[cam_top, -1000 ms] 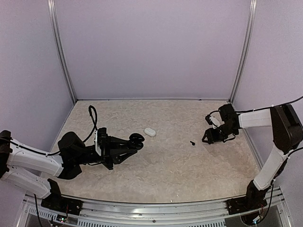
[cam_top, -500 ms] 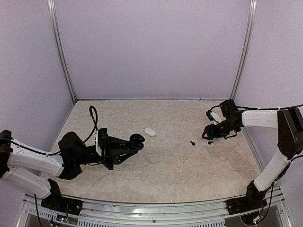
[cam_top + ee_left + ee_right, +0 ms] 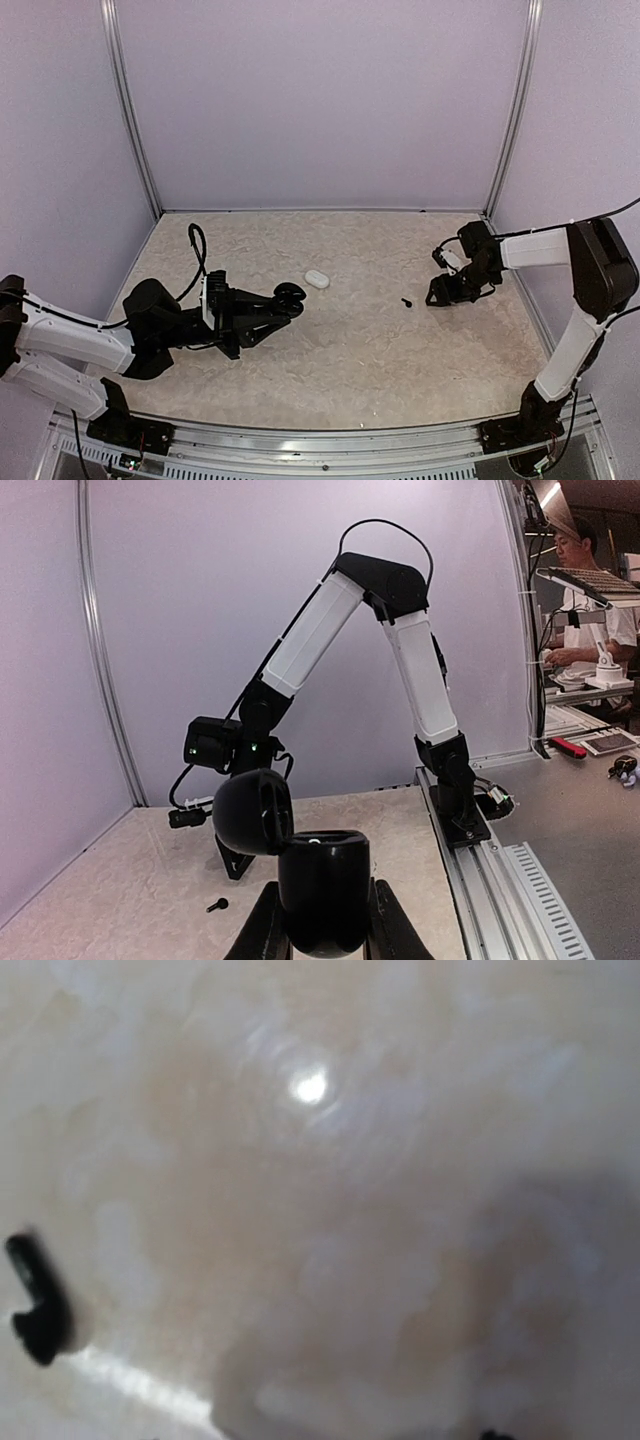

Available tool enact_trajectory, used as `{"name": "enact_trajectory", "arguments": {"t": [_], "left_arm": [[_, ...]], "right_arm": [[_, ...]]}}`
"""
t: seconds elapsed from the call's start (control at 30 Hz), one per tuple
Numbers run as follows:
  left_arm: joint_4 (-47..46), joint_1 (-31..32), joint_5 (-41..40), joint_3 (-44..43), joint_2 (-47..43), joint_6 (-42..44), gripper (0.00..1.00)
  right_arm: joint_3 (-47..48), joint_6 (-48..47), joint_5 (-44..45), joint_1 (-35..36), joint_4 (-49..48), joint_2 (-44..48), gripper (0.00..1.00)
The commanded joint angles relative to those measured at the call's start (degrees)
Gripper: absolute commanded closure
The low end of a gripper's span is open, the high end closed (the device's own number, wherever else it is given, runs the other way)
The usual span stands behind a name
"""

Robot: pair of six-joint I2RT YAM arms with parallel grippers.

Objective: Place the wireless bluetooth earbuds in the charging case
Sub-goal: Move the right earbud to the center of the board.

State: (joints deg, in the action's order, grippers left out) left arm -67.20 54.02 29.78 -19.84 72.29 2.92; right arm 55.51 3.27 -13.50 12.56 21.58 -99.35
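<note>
While its lid lies shut and hides whatever is inside, the white oval charging case (image 3: 317, 279) rests flat on the pale mottled table (image 3: 340, 370), a little left of centre and touched by neither arm.

Just left of the case, and slightly nearer the arm bases, the left gripper (image 3: 287, 297) reaches in well above the table. In the left wrist view its two fingers (image 3: 262, 932) stand apart on either side of a black rounded body (image 3: 322, 885), with a black round disc (image 3: 250, 810) tilted just above it. It cannot be told whether the fingers clamp this body or whether it belongs to the gripper.

Right of the case and well apart from it, one small dark earbud (image 3: 407, 302), a short stem with a rounded head, lies alone on the table.

Just right of the earbud, the right gripper (image 3: 443, 292) hangs low, pointing down at the table and not touching the earbud. Its own camera shows only blurred tabletop with the earbud at the left edge. Its fingers stand well apart.
</note>
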Motion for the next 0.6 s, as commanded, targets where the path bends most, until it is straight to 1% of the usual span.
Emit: {"name": "enact_trajectory", "arguments": {"t": [0.0,0.1,0.27,0.3,0.43,0.57], "left_arm": [[-2.08,-0.41,0.58,0.27,0.46,0.26,0.89],[-3.10,-0.50,0.86,0.11,1.23,0.00,0.89],[-3.58,-0.58,1.66,-0.47,2.26,-0.38,0.89],[-3.41,-0.58,1.66,-0.45,2.12,-0.37,0.89],[-2.76,-0.58,1.59,-0.40,1.56,-0.31,0.89],[-2.58,-0.63,1.11,-0.04,0.95,-0.20,0.89]], "right_arm": [[-3.13,2.38,-4.43,-0.19,2.19,5.28,0.32],[-5.47,3.96,-7.68,1.10,1.54,7.50,0.33],[-6.44,4.65,-8.88,3.73,2.45,7.82,0.35],[-6.39,4.64,-8.07,3.78,2.49,8.29,0.35],[-3.96,4.49,-3.29,3.75,3.64,10.03,0.41],[-0.56,3.59,2.73,3.78,5.13,10.97,0.43]]}}
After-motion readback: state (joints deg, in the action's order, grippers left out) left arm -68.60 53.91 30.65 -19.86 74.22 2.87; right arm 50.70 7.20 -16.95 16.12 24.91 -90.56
